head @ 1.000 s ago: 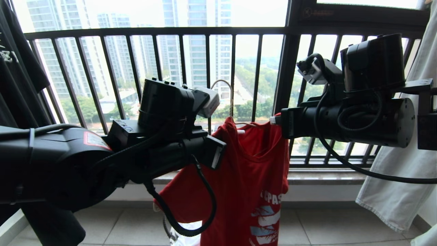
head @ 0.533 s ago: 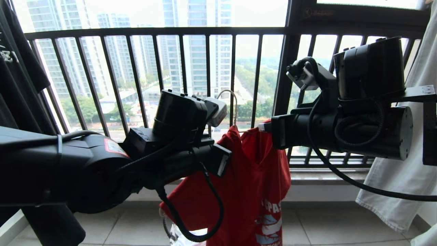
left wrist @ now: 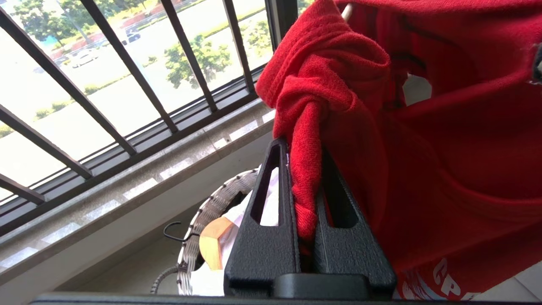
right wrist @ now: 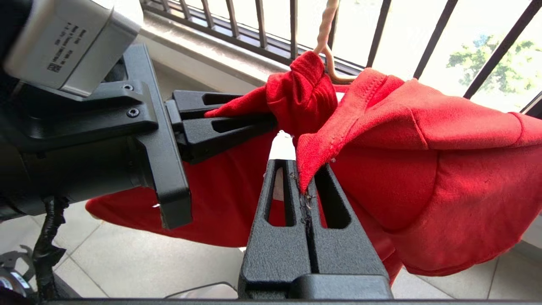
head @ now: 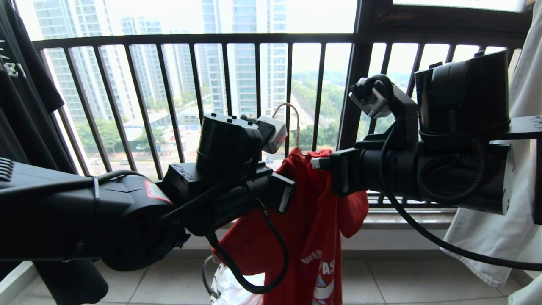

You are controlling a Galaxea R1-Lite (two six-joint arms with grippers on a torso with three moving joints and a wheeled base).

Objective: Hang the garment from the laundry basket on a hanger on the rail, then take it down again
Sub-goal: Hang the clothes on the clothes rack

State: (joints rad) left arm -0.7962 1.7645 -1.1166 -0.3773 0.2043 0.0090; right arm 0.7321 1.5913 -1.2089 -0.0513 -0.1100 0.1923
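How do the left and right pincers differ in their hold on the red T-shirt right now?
The left pincer clamps a thick bunched fold of the red T-shirt; the right pincer pinches only a thin edge beside the white tip of its own finger. In the head view, the left one grips the shirt's left side and the right one its right side, the hanger hook rising between them. Both are shut on fabric near the collar.
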